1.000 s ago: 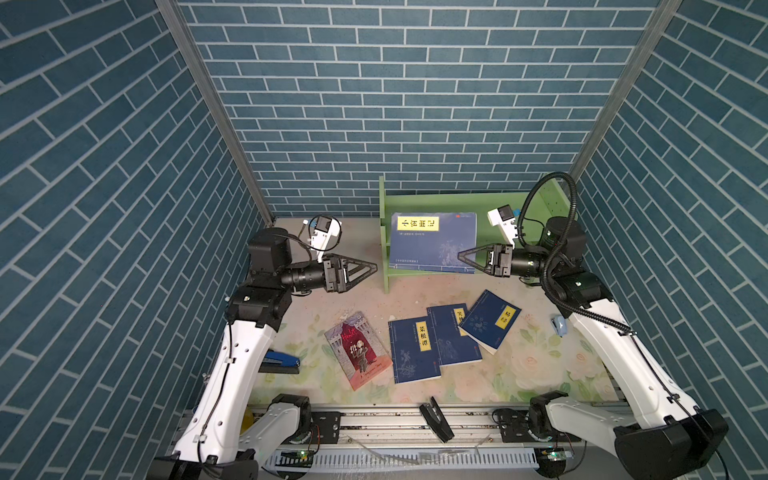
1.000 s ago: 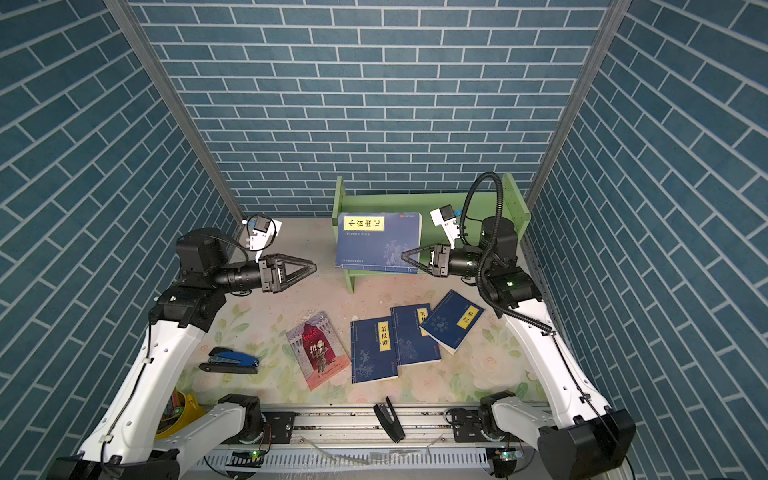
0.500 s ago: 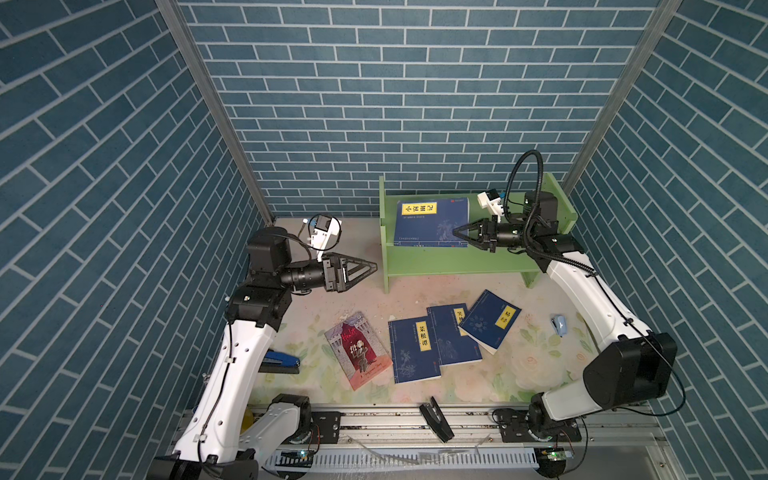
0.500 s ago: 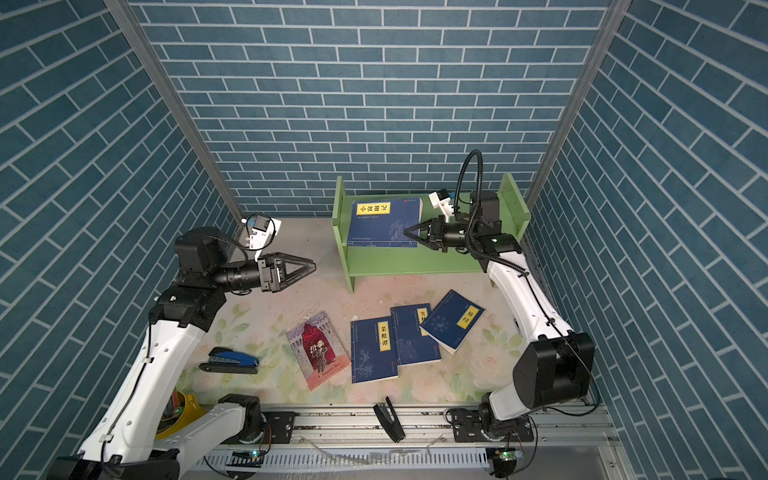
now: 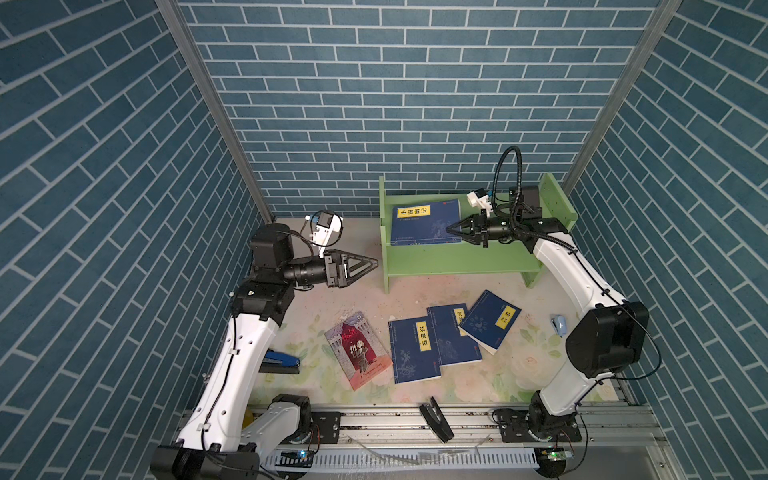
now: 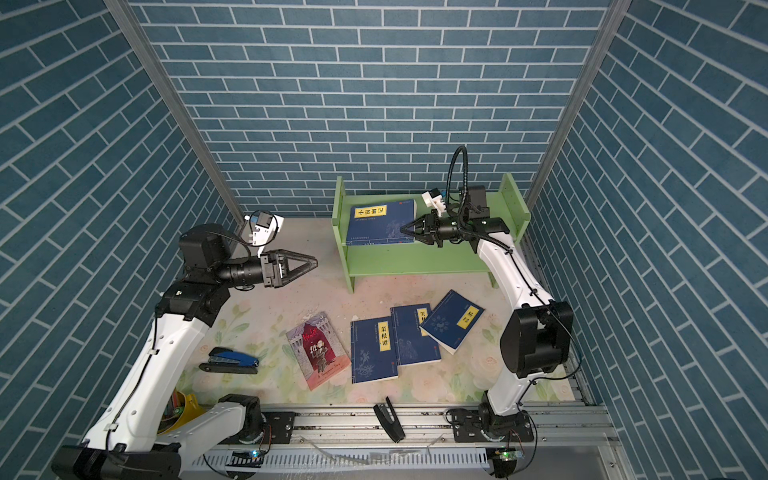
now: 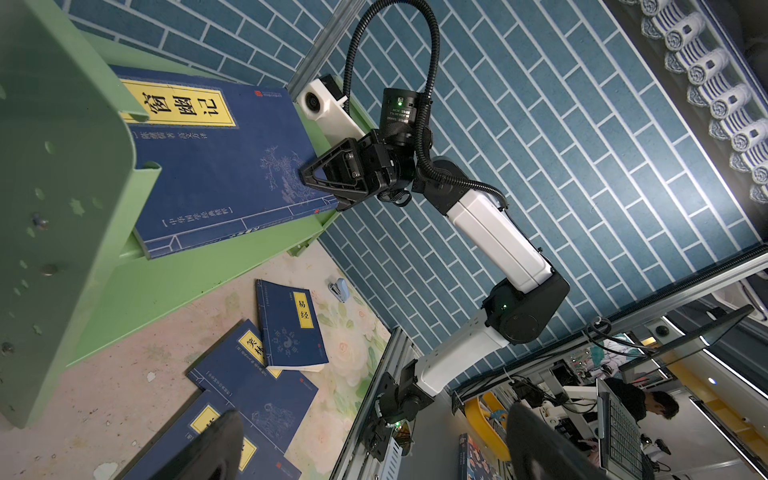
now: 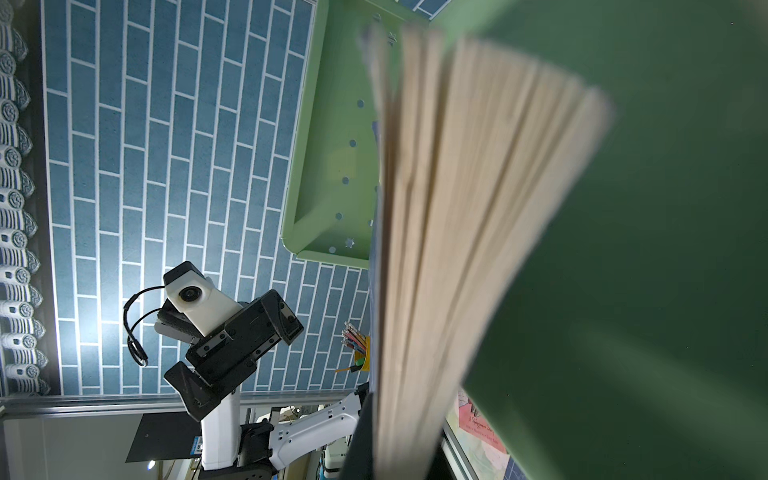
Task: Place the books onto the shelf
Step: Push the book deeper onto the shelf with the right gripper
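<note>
Progress: one of five books is at the shelf but not yet let go; I judge four remain.
Shelf: light green two-tier wooden rack (image 5: pixel 457 259) at 1 o'clock on the table in both top views. It holds just that one book, on the upper tier at its 9 o'clock end.
Book on shelf: dark blue paperback with a yellow title label (image 5: pixel 424 226), cover up and tilted. I cannot tell whether it rests fully.
Right gripper (image 5: pixel 451 229): narrowed onto that book's 3 o'clock edge, pinching it.
Left gripper (image 5: pixel 374 264): jaws spread wide and holding nothing, in the air at 9 o'clock of the shelf and apart from it.
Floral mat (image 5: pixel 519 365): red-and-grey illustrated paperback (image 5: pixel 359 351) lies at 6 o'clock. Toward 3 o'clock of it are three dark blue paperbacks (image 5: pixel 453 336) side by side, the last overlapping its neighbour.
Yellow pot (image 6: pixel 185 409): at 7 o'clock by the left arm's base, holding coloured pens or sticks.
Left to do: release this book, then shelve the four from the mat.
</note>
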